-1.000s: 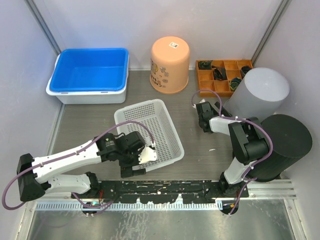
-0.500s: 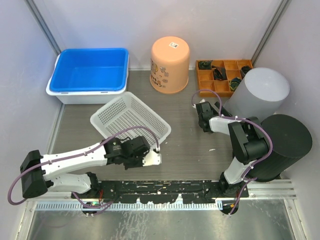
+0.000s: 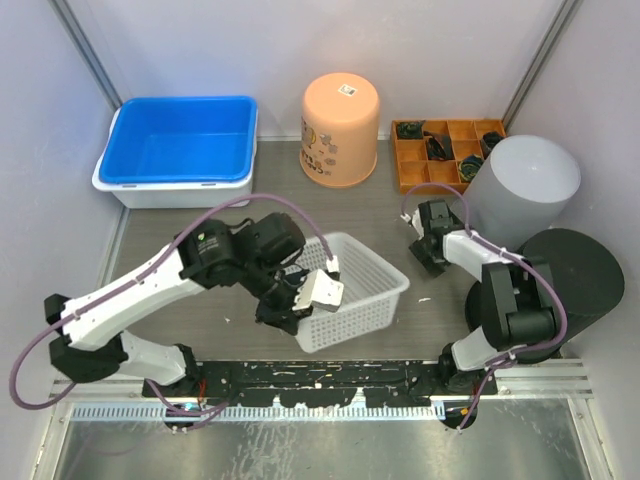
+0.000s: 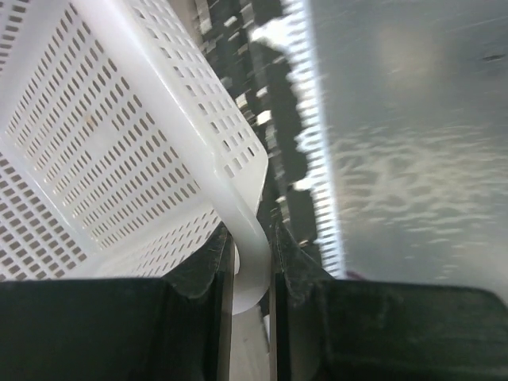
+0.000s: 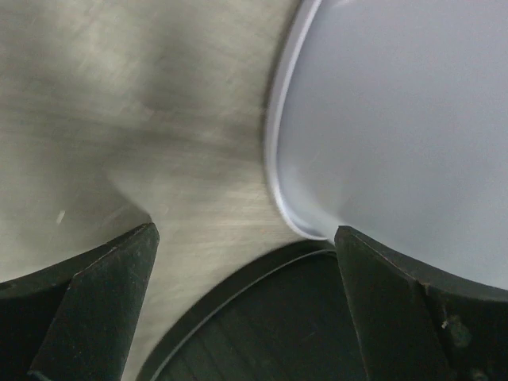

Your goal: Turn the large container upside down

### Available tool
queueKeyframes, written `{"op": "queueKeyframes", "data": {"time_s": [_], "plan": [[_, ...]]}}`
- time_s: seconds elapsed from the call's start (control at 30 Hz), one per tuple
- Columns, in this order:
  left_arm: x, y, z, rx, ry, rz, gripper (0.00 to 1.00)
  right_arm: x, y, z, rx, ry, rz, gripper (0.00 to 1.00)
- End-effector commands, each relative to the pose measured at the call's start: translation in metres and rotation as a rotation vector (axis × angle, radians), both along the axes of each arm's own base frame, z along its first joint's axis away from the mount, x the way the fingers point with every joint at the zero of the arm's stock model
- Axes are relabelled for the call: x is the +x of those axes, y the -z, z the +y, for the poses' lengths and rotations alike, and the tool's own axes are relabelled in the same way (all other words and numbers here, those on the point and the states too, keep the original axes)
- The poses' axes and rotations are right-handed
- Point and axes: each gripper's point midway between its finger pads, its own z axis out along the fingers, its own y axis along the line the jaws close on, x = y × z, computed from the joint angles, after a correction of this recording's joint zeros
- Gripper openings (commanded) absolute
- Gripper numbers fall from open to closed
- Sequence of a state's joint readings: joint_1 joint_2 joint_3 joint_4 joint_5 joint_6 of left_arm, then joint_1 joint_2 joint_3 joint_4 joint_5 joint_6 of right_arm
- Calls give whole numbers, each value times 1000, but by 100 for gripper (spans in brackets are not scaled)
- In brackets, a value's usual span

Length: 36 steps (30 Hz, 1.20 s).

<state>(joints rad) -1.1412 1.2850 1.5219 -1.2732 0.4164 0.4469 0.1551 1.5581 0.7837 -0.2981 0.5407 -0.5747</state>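
White and perforated, the basket (image 3: pixel 365 285) is seen in the lower middle of the top view, just beyond the black rail (image 3: pixel 320 378), tipped well off level. Its thick rim is pinched in the left tool (image 4: pixel 252 262), whose fingers are drawn narrow against both faces of that rim. Whether the basket touches the worktop (image 3: pixel 380 205) cannot be told.

To the right of the basket and apart from it, the right tool (image 5: pixel 246 230) is spread wide with nothing between its fingers. It is pointed at the foot of the grey bin (image 3: pixel 525 185), where the black bin (image 3: pixel 585 275) meets it.

Along the top of the frame, a blue tub (image 3: pixel 175 145) is set at the upper left, an inverted orange bucket (image 3: pixel 340 125) at centre, and an orange organiser tray (image 3: pixel 413 155) at the upper right.
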Motion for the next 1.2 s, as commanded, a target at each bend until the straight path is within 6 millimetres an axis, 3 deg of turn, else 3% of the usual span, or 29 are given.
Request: {"op": "queueKeyframes", "data": {"time_s": [0.0, 0.07, 0.13, 0.3, 0.37, 0.47, 0.6, 0.83, 0.9, 1.03, 1.07, 1.1, 1.13, 1.17], "plan": [[-69, -54, 1, -49, 234, 367, 0, -16, -45, 33, 224, -128, 65, 100], [-76, -80, -6, -117, 252, 501, 0, -6, -95, 49, 309, -189, -30, 100], [-63, -110, -17, -228, 215, 639, 0, 5, -151, 61, 367, -240, -146, 100], [24, -179, -29, -527, 88, 951, 0, 11, -253, 78, 469, -333, -311, 100], [64, -184, -25, -559, 25, 1038, 0, 12, -286, 83, 490, -369, -355, 100], [102, -158, -28, -572, -78, 1090, 0, 18, -315, 79, 485, -380, -423, 100], [144, -94, -39, -536, -237, 1232, 0, 24, -309, 84, 507, -396, -418, 100], [204, 17, -51, -442, -477, 1453, 0, 34, -270, 89, 525, -397, -341, 100], [224, 38, -46, -453, -521, 1467, 0, 36, -260, 89, 525, -397, -328, 100], [255, 52, -36, -488, -562, 1458, 2, 37, -242, 97, 557, -423, -285, 100], [261, 54, -35, -489, -568, 1459, 17, 37, -238, 100, 571, -429, -273, 100], [265, 56, -35, -488, -572, 1463, 50, 37, -236, 103, 587, -435, -266, 100], [269, 56, -34, -487, -576, 1467, 94, 38, -235, 106, 606, -442, -258, 100], [272, 56, -34, -486, -577, 1467, 100, 40, -235, 110, 622, -447, -257, 100]]}}
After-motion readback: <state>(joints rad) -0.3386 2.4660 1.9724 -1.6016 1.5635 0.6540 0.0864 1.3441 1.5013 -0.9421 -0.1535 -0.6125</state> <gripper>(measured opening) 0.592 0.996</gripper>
